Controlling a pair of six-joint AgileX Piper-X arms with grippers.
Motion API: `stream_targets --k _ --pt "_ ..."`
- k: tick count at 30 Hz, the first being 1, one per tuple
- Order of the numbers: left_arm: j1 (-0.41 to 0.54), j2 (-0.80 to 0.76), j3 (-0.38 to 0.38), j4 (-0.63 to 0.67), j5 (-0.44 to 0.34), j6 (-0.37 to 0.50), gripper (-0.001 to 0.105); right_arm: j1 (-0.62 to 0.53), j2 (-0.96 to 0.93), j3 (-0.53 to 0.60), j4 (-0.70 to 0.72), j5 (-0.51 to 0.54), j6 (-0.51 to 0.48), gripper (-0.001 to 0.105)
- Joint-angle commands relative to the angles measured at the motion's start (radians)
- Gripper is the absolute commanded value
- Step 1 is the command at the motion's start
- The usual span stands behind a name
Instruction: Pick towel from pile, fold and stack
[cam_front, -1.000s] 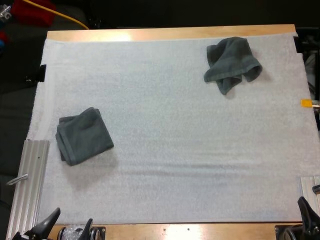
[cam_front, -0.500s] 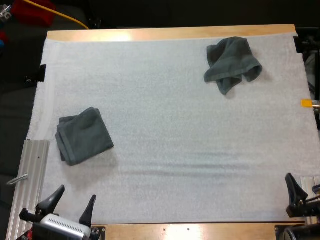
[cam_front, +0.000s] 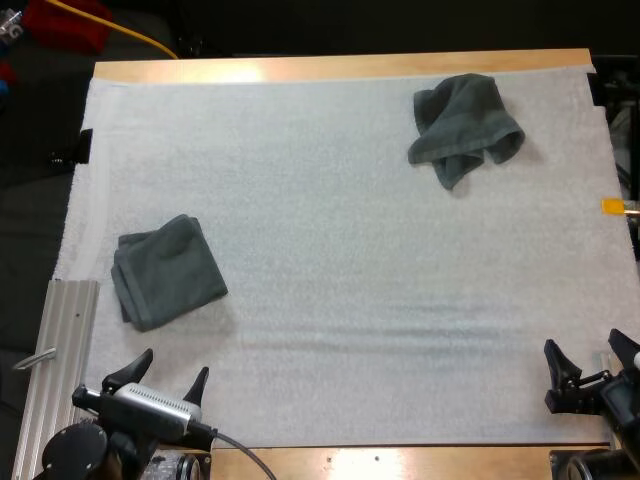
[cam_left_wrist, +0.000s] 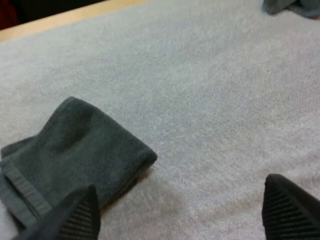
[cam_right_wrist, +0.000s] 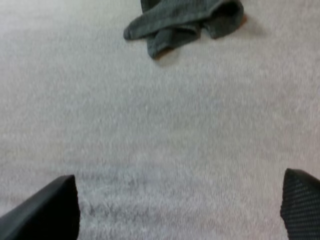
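Note:
A folded dark grey-green towel (cam_front: 167, 271) lies on the left side of the white mat (cam_front: 340, 260); the left wrist view has it (cam_left_wrist: 70, 157) just ahead of my left finger. A crumpled towel (cam_front: 463, 126) sits at the mat's far right; the right wrist view shows it (cam_right_wrist: 183, 21) well ahead. My left gripper (cam_front: 168, 375) hovers open at the near left edge, a short way below the folded towel, holding nothing. My right gripper (cam_front: 594, 362) stands open over the near right corner, far from both towels.
A ribbed metal rail (cam_front: 60, 370) runs along the mat's left near edge, close to my left arm. A wooden table edge (cam_front: 340, 66) borders the far side. Bare mat spreads between the two towels.
Both arms have come forward from the near edge onto the mat. The left gripper has neared the folded towel, the right has moved left and lower. The towels have not moved.

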Motion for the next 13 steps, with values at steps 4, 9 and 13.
stream_targets --k 4,9,13 --pt "0.000 -0.137 0.019 -0.035 0.004 -0.017 0.065 -0.004 -0.047 0.023 -0.013 -0.003 -0.003 0.079" --pt "0.000 -0.137 0.021 -0.048 0.004 -0.017 0.065 -0.004 -0.047 0.050 0.001 -0.003 -0.003 0.079" --pt "0.000 -0.137 0.021 -0.048 0.004 -0.017 0.065 -0.004 -0.047 0.054 0.000 -0.003 -0.003 0.079"
